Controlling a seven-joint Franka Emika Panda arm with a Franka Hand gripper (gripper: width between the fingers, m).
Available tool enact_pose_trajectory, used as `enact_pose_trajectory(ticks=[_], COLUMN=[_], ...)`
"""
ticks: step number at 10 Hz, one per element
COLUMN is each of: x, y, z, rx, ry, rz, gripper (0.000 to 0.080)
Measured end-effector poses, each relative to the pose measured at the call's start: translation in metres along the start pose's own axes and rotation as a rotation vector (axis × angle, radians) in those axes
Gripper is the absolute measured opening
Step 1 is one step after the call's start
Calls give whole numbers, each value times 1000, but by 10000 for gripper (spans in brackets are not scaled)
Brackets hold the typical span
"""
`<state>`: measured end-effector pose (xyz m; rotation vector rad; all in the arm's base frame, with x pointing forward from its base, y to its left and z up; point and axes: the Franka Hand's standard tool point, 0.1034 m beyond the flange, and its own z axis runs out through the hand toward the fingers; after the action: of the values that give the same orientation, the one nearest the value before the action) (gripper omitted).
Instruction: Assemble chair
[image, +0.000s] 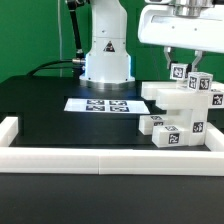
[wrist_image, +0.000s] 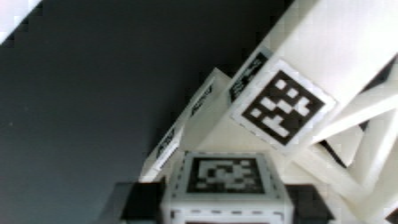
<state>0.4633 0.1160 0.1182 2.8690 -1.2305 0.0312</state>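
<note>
Most of the chair looks built: a stacked white cluster by the rail on the exterior view's right. My gripper is clamped on a small tagged cube on top (a nut, I'd guess). Counting: one marker board, one loose block, exact remainder unclear.

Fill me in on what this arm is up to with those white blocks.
The arm is putting together a small white chair from chunky tagged pieces on the black table. The gripper is down over the top of the partly built stack at the exterior view's right, closed on a tagged white piece there. The marker board lies flat in front of the arm's base, and a low white rail borders the table.
</note>
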Motion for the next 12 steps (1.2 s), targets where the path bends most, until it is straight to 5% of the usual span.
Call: enact_pose_trajectory(ticks=[3,4,5,6,12], x=[0,0,-1,-2,-3], y=[0,0,0,-1,-1], z=[0,0,0,0,0], rx=[1,1,-1,4,9], ry=[-2,-2,1,4,10], rz=[-13,-47,-82,-157,-685], gripper=[289,499,499,616,648])
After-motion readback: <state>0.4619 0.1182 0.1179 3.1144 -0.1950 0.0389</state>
